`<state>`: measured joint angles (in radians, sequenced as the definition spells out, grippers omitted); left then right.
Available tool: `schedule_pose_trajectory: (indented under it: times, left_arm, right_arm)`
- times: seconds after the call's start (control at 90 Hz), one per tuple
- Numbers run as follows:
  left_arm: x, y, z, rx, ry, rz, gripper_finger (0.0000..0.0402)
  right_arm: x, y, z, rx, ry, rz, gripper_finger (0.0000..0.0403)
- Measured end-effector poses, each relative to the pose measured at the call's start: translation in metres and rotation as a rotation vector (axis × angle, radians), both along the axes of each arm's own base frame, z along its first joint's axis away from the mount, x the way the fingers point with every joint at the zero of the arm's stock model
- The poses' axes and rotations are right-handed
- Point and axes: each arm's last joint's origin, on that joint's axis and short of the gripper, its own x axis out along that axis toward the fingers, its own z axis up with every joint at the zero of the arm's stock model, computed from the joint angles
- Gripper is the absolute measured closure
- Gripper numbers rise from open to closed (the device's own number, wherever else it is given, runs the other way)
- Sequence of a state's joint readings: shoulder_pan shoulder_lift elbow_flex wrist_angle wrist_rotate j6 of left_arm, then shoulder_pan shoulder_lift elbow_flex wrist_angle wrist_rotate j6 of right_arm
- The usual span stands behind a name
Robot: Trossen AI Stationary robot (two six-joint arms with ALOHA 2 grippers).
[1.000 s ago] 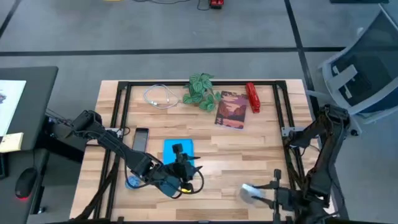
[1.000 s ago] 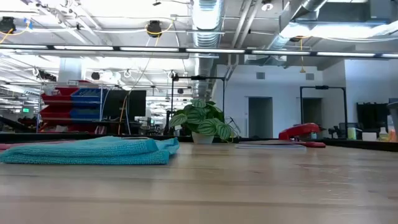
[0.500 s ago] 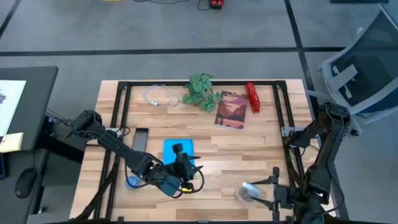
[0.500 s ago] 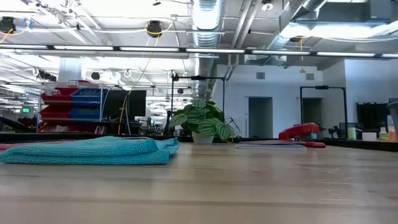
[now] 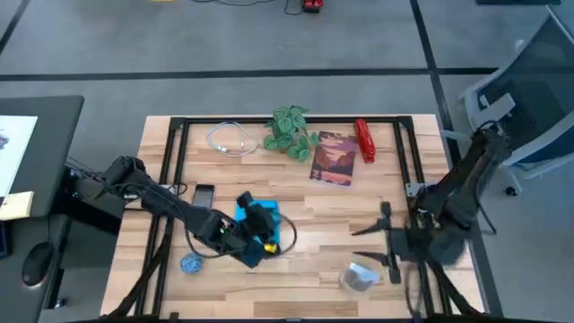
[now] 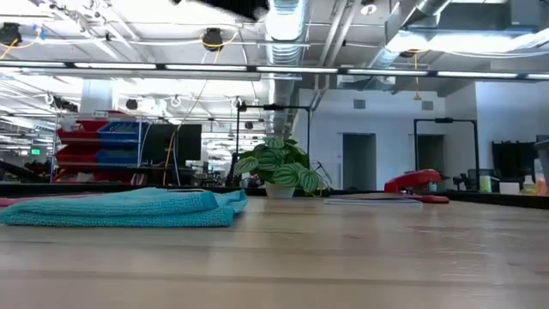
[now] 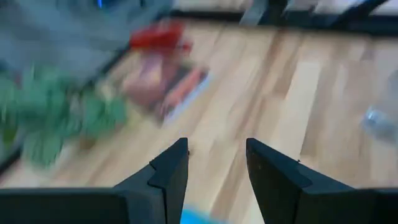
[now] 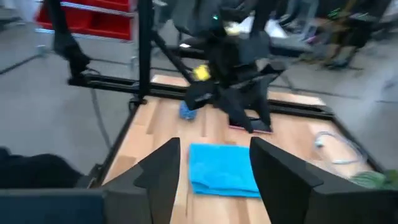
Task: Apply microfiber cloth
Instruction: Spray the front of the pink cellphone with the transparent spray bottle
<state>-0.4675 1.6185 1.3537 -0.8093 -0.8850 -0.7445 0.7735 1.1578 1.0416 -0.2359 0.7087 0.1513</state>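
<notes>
The sky-blue microfiber cloth lies folded flat on the wooden table, left of the middle; it also shows in the low view and the right wrist view. My left gripper hovers open over the cloth's near right part, its fingers apart, with a strip of blue cloth just below them. My right gripper stands open at the table's right, raised above the wood and facing the cloth, its fingers apart.
A black phone lies left of the cloth, and a small blue ball sits near the front left. A clear crumpled object lies near the front right. A white cable, plant, book and red stapler line the far side.
My left gripper has moved from the near edge toward the far edge and now stands over the cloth. My right arm has risen from the near right corner and swung toward the far edge, away from the clear object. The cloth has stayed put.
</notes>
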Motion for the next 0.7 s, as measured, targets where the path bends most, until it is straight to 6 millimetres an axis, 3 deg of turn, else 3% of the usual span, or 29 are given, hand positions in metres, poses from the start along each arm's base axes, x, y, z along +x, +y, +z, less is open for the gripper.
schedule_pose_trajectory:
  times: [0.156, 0.322, 0.422, 0.522, 0.7]
  left_arm:
    - [-0.023, 0.056, 0.006, -0.034, 0.191, 0.217, 0.0267]
    - [-0.040, 0.097, 0.010, -0.221, 0.401, 0.281, 0.0299]
    - [-0.055, 0.107, -0.001, -0.395, 0.547, 0.290, 0.0341]
    - [-0.072, 0.107, -0.027, -0.490, 0.679, 0.335, 0.0387]
    - [-0.099, 0.107, -0.074, -0.576, 0.828, 0.487, 0.0395]
  right_arm:
    - [0.055, -0.041, -0.027, 0.009, 0.148, -0.029, 0.0251]
    - [0.092, -0.078, -0.050, 0.052, 0.236, -0.155, 0.0261]
    - [0.107, -0.087, -0.070, 0.038, 0.305, -0.200, 0.0264]
    - [0.119, -0.083, -0.093, 0.005, 0.395, -0.133, 0.0266]
    - [0.132, -0.078, -0.130, -0.018, 0.543, -0.054, 0.0266]
